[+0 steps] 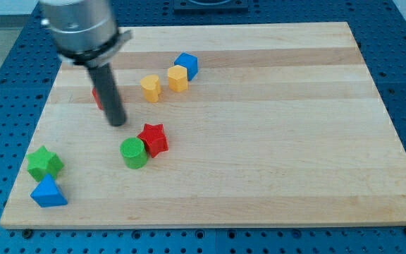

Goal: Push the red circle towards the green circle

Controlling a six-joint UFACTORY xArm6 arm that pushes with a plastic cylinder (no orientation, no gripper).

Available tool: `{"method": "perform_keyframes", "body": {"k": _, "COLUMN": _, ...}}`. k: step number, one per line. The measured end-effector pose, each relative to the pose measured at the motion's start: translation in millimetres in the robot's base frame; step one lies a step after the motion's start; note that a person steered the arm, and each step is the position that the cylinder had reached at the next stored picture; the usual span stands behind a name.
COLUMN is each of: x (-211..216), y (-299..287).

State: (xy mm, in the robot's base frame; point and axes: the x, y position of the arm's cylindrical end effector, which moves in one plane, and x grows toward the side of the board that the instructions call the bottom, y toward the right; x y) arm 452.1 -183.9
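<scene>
The red circle (96, 99) is mostly hidden behind my dark rod at the view's upper left; only a sliver of red shows at the rod's left edge. My tip (118, 123) rests on the board just below and right of it. The green circle (134, 152) sits lower, toward the view's bottom, about a block's width below and right of my tip. A red star (154, 138) touches the green circle's right side.
A yellow block (151, 88), a second yellow block (178, 78) and a blue block (187, 65) lie in a row at the view's upper middle. A green star (44, 163) and a blue triangle (48, 192) sit near the board's lower left corner.
</scene>
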Motion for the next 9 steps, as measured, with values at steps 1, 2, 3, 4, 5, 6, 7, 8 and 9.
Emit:
{"method": "perform_keyframes", "body": {"k": 1, "x": -15.5, "y": -51.3}}
{"method": "perform_keyframes", "body": {"k": 2, "x": -78.2, "y": -71.2}}
{"method": "perform_keyframes", "body": {"k": 3, "x": -93.0, "y": -36.6}}
{"method": "perform_keyframes", "body": {"k": 4, "x": -65.7, "y": -3.3}}
{"method": "perform_keyframes", "body": {"k": 5, "x": -30.0, "y": -2.7}}
{"method": "perform_keyframes", "body": {"k": 6, "x": -5.3, "y": 6.0}}
{"method": "perform_keyframes", "body": {"k": 7, "x": 4.4, "y": 11.6}}
{"method": "perform_keyframes", "body": {"k": 8, "x": 4.5, "y": 10.6}}
{"method": "perform_keyframes", "body": {"k": 9, "x": 1.5, "y": -30.4}}
